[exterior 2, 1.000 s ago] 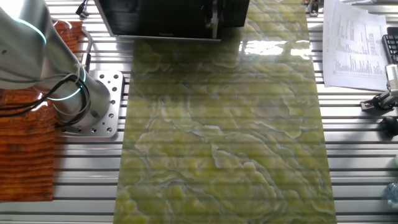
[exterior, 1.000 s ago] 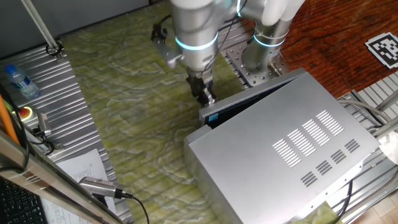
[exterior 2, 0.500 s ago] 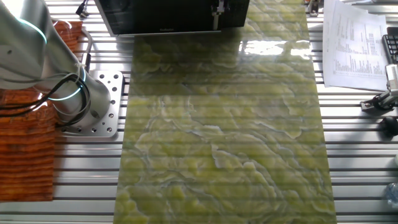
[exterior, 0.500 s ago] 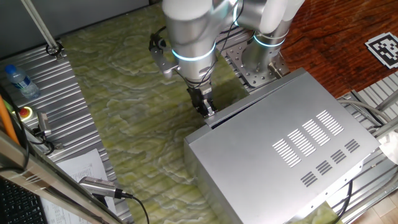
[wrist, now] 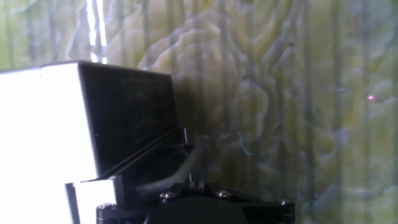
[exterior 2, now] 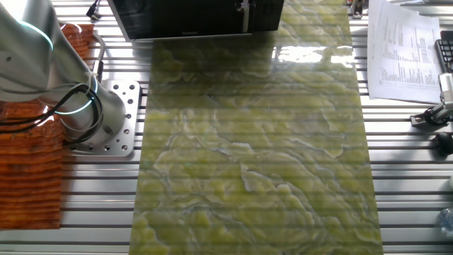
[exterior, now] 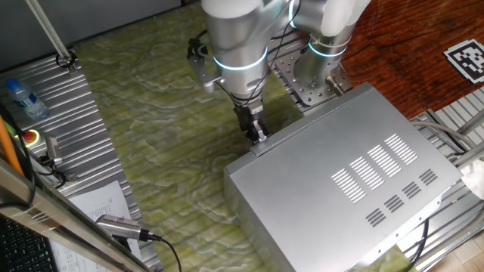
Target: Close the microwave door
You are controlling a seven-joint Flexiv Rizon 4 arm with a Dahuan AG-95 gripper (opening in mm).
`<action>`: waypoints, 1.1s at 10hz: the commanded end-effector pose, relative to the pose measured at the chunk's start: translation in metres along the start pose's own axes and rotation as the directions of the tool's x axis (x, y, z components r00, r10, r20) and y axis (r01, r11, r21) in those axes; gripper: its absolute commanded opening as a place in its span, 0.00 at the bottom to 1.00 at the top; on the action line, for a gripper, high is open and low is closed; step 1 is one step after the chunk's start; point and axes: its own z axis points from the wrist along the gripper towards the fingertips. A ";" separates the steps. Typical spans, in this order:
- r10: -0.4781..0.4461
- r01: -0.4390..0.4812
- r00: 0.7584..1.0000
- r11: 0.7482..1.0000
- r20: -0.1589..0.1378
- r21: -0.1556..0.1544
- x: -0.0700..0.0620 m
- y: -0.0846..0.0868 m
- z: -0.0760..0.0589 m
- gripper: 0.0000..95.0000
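The microwave (exterior: pixel 348 189) is a big silver casing with vent slots at the right of one fixed view. The microwave door (exterior 2: pixel 184 15), black glass, stands flush with the microwave's front at the top edge of the other fixed view. In the hand view the door (wrist: pixel 134 118) is the dark face beside the bright casing. My gripper (exterior: pixel 257 134) points down with its fingers together. Its tips rest against the door's front near the casing's left corner. It also shows in the other fixed view (exterior 2: pixel 245 13).
The green marbled mat (exterior 2: pixel 248 156) covers the table's middle. The arm's base (exterior 2: pixel 106 117) stands on a bolted plate beside an orange cloth (exterior 2: pixel 28 163). A water bottle (exterior: pixel 23 98), a red button (exterior: pixel 31 137) and papers (exterior 2: pixel 407 53) lie along the table's edges.
The door was ajar with a dark gap and a blue sticker showing; it has swung flush with the casing. My gripper moved with it toward the microwave.
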 end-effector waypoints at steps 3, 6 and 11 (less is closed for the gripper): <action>0.013 -0.013 1.000 0.999 0.013 0.044 0.003 0.007 0.002 0.00; -0.014 0.013 1.000 0.996 0.014 0.087 0.000 -0.013 -0.005 0.00; -0.119 0.118 0.993 0.988 0.006 0.098 -0.009 -0.065 -0.015 0.00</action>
